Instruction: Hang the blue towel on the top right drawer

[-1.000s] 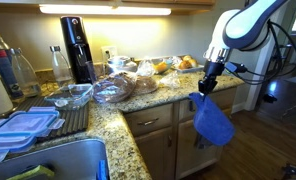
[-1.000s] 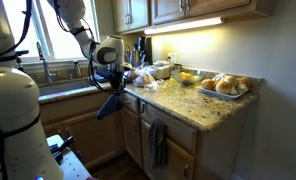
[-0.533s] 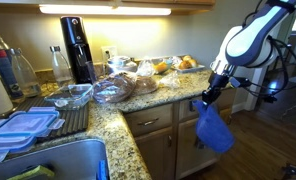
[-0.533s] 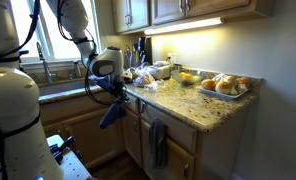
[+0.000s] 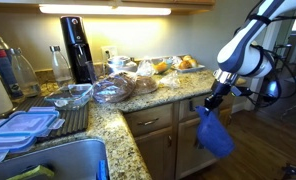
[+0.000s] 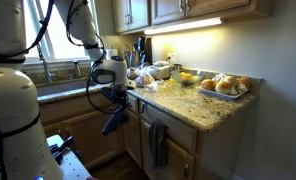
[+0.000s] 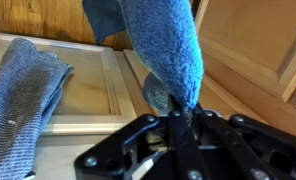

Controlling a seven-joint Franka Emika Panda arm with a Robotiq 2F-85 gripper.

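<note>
My gripper point(image 5: 215, 101) is shut on the top of the bright blue towel point(image 5: 214, 133), which hangs freely below it in front of the oak cabinets. It also shows in an exterior view point(image 6: 116, 98), with the towel point(image 6: 114, 121) dangling beside the counter's end. In the wrist view the towel point(image 7: 164, 48) rises from between my closed fingers point(image 7: 178, 128). The top right drawer point(image 5: 191, 106) is just under the counter edge, behind and left of the gripper, partly hidden by it. The towel does not touch it.
A darker slate-blue towel point(image 6: 156, 143) hangs on the cabinet front and shows in the wrist view point(image 7: 23, 95) against an oak panel point(image 7: 93, 85). The granite counter point(image 5: 113, 115) holds bowls, bread and fruit. A second oak drawer point(image 5: 151, 120) lies further left. Open floor lies before the cabinets.
My gripper has moved down and a little away from the counter edge, carrying the blue towel with it. The towel hangs lower than before.
</note>
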